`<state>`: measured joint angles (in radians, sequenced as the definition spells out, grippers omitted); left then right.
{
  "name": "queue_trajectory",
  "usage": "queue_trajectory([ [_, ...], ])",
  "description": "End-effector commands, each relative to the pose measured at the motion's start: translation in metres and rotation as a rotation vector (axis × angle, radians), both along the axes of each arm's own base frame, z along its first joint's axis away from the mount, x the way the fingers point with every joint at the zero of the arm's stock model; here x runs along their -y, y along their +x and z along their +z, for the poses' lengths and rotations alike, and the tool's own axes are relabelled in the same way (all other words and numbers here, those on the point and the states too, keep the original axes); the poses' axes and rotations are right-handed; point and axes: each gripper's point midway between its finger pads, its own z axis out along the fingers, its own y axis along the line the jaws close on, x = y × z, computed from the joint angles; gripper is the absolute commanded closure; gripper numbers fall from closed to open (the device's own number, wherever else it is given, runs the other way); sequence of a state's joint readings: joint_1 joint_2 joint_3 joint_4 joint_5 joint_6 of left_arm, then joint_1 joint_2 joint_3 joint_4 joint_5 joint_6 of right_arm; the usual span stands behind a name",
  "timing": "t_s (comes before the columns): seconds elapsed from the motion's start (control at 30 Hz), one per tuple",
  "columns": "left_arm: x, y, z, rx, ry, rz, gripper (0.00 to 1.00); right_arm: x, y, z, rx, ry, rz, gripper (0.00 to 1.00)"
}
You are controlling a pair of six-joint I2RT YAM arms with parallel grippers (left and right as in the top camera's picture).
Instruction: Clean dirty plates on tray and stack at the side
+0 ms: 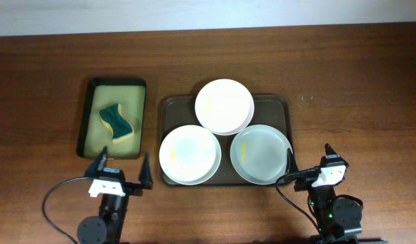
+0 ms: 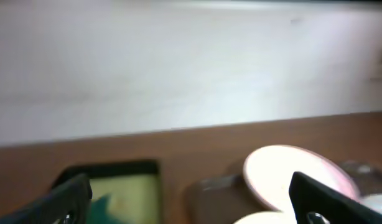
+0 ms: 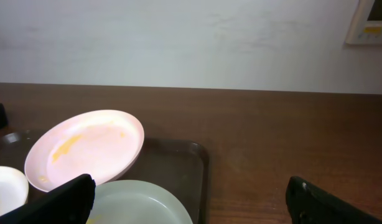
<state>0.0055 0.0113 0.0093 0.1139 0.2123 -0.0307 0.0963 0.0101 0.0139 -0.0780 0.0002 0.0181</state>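
Observation:
Three white plates lie on the dark brown tray (image 1: 276, 102): a rear plate (image 1: 224, 105) resting partly on the tray's rear rim, a front left plate (image 1: 189, 154) and a front right plate (image 1: 261, 154), each with faint yellow smears. My left gripper (image 1: 120, 171) is open and empty at the table's front edge, left of the tray. My right gripper (image 1: 309, 165) is open and empty at the tray's front right corner. The right wrist view shows the rear plate (image 3: 85, 149), the front right plate (image 3: 141, 202) and the tray (image 3: 185, 162). The blurred left wrist view shows the rear plate (image 2: 290, 171).
A small black tray with yellow-green lining (image 1: 116, 91) stands left of the brown tray and holds a green and yellow sponge (image 1: 117, 122). The black tray also shows in the left wrist view (image 2: 125, 186). Bare wooden table (image 1: 357, 88) lies right of the brown tray.

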Motion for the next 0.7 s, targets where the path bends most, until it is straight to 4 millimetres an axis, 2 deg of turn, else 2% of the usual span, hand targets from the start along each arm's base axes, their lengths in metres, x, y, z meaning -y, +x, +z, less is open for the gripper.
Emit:
queue_trajectory([
  [0.0,0.028,-0.022,0.055,0.239,0.014,-0.173,0.01,0.000,0.000,-0.003,-0.005,-0.005,-0.001,0.02],
  [0.03,0.024,-0.037,0.090,0.398,0.026,-0.143,0.01,0.000,0.000,-0.003,-0.005,-0.005,-0.001,0.02],
  [0.1,0.011,-0.050,0.127,0.501,0.007,-0.070,0.01,0.000,0.000,-0.003,-0.005,-0.005,-0.001,0.02],
  [0.17,0.010,-0.050,0.145,0.477,0.078,-0.031,0.01,0.000,0.000,-0.003,-0.005,-0.005,-0.001,0.01],
  [0.2,0.006,-0.042,0.152,0.401,0.145,0.006,0.01,0.000,0.000,-0.003,-0.005,-0.005,-0.001,0.02],
  [0.3,-0.028,-0.010,0.157,0.092,0.123,0.186,0.01,0.000,0.000,-0.003,-0.005,-0.005,-0.001,0.01],
  [0.33,-0.035,0.003,0.156,-0.017,0.132,0.221,0.01,0.000,0.000,-0.003,-0.005,-0.005,-0.001,0.02],
  [0.37,-0.038,0.028,0.147,-0.223,0.154,0.224,0.01,0.000,0.000,-0.003,-0.005,-0.005,-0.001,0.02],
  [0.4,-0.038,0.037,0.140,-0.309,0.163,0.215,0.01,0.000,0.000,-0.003,-0.005,-0.005,-0.001,0.02],
  [0.43,-0.034,0.049,0.126,-0.450,0.175,0.179,0.01,0.000,0.000,-0.003,-0.005,-0.005,-0.001,0.02],
  [0.5,-0.010,0.069,0.100,-0.664,0.160,0.022,0.01,0.000,0.000,-0.003,-0.005,-0.005,-0.001,0.02],
  [0.53,0.000,0.079,0.087,-0.741,0.146,-0.039,0.01,0.000,0.000,-0.003,-0.005,-0.005,-0.001,0.02],
  [0.57,-0.001,0.088,0.080,-0.775,0.146,-0.039,0.01,0.000,0.000,-0.003,-0.005,-0.005,-0.001,0.02],
  [0.6,-0.008,0.101,0.071,-0.813,0.134,0.002,0.01,0.000,0.000,-0.003,-0.005,-0.005,-0.001,0.02],
  [0.67,-0.046,0.122,0.058,-0.897,0.020,0.258,0.00,0.000,0.000,-0.003,-0.005,-0.005,-0.001,0.02],
])
